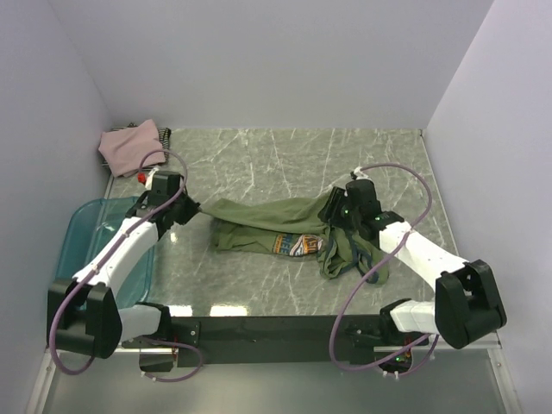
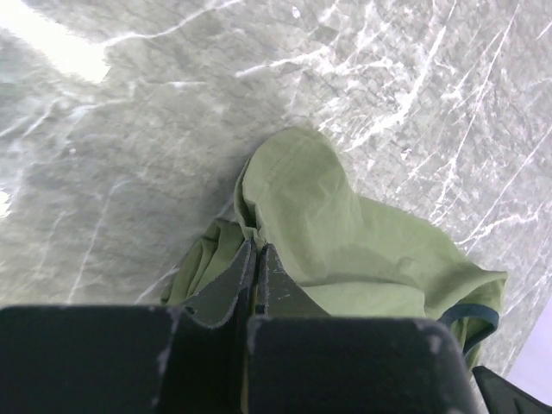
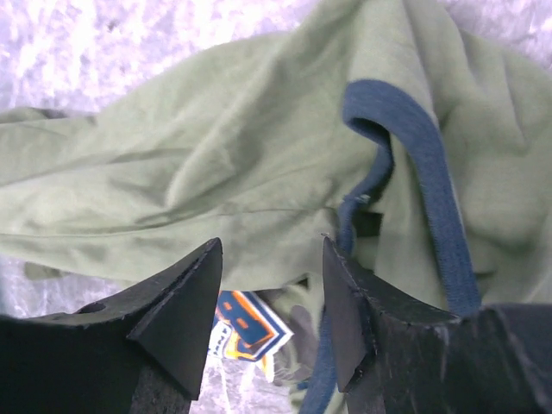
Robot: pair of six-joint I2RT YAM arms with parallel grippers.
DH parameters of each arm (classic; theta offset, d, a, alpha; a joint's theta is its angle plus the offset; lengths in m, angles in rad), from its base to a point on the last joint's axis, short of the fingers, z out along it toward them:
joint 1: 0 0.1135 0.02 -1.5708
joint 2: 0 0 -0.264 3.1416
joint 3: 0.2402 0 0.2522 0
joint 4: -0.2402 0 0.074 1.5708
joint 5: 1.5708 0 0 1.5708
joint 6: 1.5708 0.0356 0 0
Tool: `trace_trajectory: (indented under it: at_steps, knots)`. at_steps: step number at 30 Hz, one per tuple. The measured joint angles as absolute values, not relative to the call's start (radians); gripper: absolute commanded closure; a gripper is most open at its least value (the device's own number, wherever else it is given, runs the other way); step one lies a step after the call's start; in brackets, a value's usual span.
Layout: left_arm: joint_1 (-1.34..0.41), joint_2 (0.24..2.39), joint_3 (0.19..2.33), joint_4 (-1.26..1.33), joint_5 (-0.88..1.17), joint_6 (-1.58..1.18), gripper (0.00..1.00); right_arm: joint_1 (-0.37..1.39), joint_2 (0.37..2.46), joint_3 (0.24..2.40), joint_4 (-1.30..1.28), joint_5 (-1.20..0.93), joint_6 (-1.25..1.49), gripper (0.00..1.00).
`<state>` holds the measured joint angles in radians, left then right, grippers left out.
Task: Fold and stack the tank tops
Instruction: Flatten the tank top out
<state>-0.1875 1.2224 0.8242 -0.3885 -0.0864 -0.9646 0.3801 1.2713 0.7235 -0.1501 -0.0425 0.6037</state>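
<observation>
— Where can we pass?
— We see bare marble table (image 1: pixel 285 159) beyond the olive tank top (image 1: pixel 259 220).
— And left?
— The teal bin (image 1: pixel 82 233) and the pink tank top (image 1: pixel 129 145) block us there.

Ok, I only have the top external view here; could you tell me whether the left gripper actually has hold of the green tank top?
Observer: Yes. In the left wrist view the left gripper is shut, with a fold of the olive tank top pinched between its fingers.
Operator: Thank you. Is the right one closed on it as well?
Observer: No. The right gripper is open. Green cloth fills the gap beyond its fingers and the navy trim runs alongside one of them, but nothing is clamped.
</observation>
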Motion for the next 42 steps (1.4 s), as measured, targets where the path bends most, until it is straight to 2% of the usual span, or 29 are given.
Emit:
trace_trajectory:
  at_steps: [4, 8, 11, 12, 14, 19, 26, 31, 34, 35, 39, 42]
  knots:
    - [-0.187, 1.179, 0.825, -0.435, -0.113, -0.966, 0.99, 0.385, 1.309, 0.712, -0.146, -0.054, 0.604, 0.43]
    - [-0.187, 1.136, 0.825, -0.465, -0.121, -0.968, 0.99, 0.408, 1.353, 0.712, -0.144, -0.064, 0.604, 0.49]
    - [-0.187, 1.121, 0.823, -0.477, -0.121, -0.974, 0.99, 0.432, 1.379, 0.712, -0.141, -0.072, 0.604, 0.67]
    - [-0.187, 1.120, 0.821, -0.477, -0.121, -0.975, 0.99, 0.438, 1.388, 0.712, -0.141, -0.073, 0.604, 0.87]
    - [-0.187, 1.118, 0.805, -0.477, -0.121, -0.979, 0.99, 0.447, 1.394, 0.710, -0.141, -0.073, 0.608, 1.00]
    - [-0.187, 1.100, 0.755, -0.501, -0.119, -0.985, 0.99, 0.461, 1.328, 0.667, -0.152, -0.055, 0.623, 1.00]
    - [-0.130, 1.059, 0.715, -0.533, -0.110, -0.982, 0.99, 0.552, 0.932, 0.540, -0.245, 0.015, 0.686, 1.00]
    - [-0.093, 1.076, 0.661, -0.529, -0.055, -0.981, 0.99, 0.614, 0.821, 0.375, -0.246, 0.017, 0.779, 1.00]
    - [-0.093, 1.090, 0.637, -0.531, -0.024, -0.981, 0.99, 0.646, 0.809, 0.299, -0.267, 0.013, 0.827, 0.90]
    - [-0.093, 1.094, 0.634, -0.532, -0.018, -0.981, 0.99, 0.653, 0.801, 0.287, -0.272, 0.013, 0.839, 0.77]
    - [-0.089, 1.104, 0.625, -0.525, -0.012, -0.981, 0.99, 0.662, 0.746, 0.289, -0.309, 0.039, 0.856, 0.58]
    - [-0.088, 1.105, 0.619, -0.521, -0.012, -0.981, 0.99, 0.663, 0.709, 0.310, -0.353, 0.075, 0.854, 0.54]
